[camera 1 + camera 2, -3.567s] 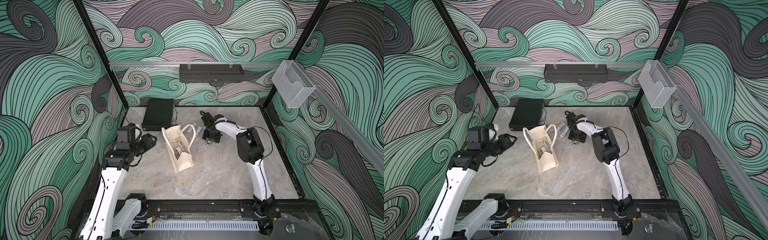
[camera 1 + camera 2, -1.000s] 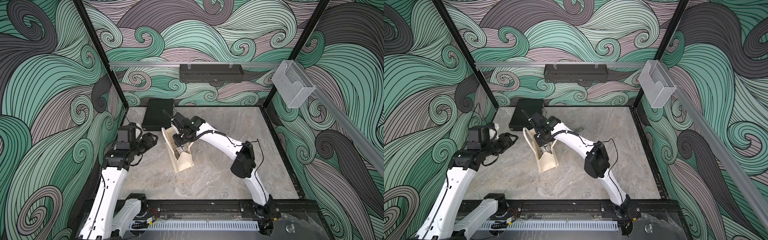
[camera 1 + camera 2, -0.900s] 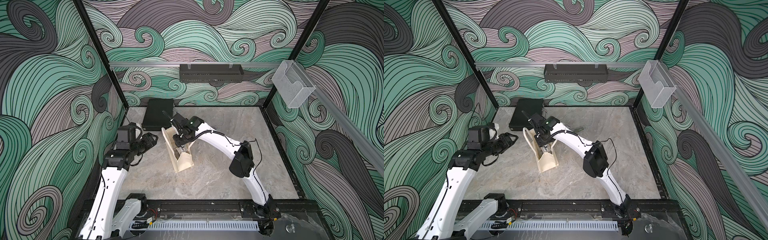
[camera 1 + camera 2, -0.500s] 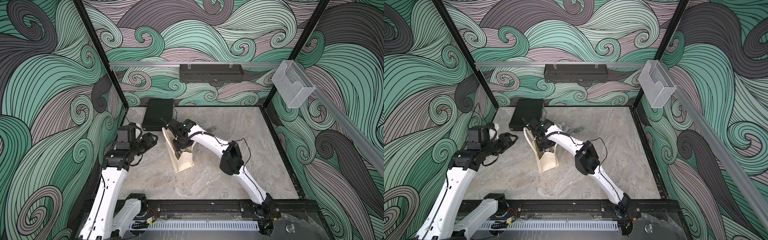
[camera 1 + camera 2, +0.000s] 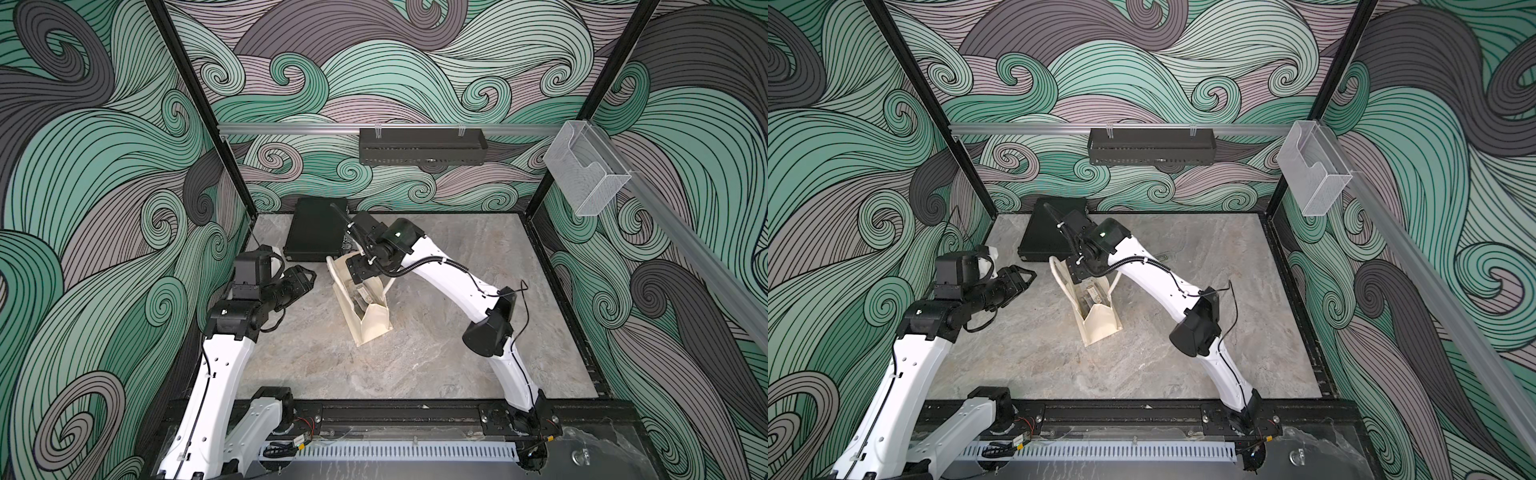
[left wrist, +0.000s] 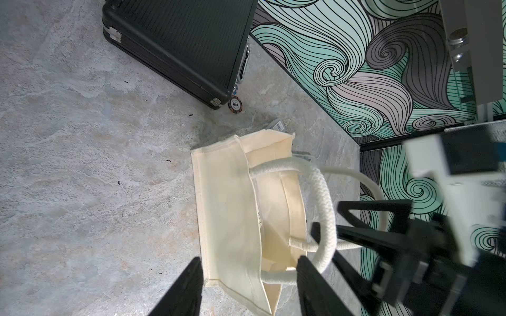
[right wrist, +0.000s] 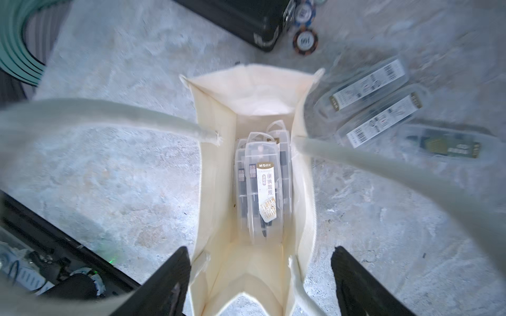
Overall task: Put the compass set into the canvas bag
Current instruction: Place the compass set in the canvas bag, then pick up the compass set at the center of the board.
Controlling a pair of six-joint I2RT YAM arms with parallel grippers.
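Note:
The cream canvas bag [image 5: 370,322] [image 5: 1100,324] stands upright on the table with its mouth open. Several compass sets in clear plastic cases [image 7: 264,177] lie inside it, and they also show in a top view [image 5: 1090,297]. My right gripper [image 7: 260,249] [image 5: 361,270] hangs open just above the bag's mouth, nothing between its fingers [image 7: 175,273]. My left gripper [image 6: 249,258] [image 5: 305,276] is open and empty. It points at the bag [image 6: 227,208] from the left, a short way off.
Three more cased compass sets [image 7: 383,120] lie on the table right of the bag. A flat black hard case [image 5: 316,235] [image 6: 180,41] sits behind the bag, with poker chips [image 7: 305,39] at its corner. The bag's rope handles [image 6: 325,208] loop upward.
My right gripper has moved up and left to over the bag's mouth, and has opened a little wider. The left arm has stayed put.

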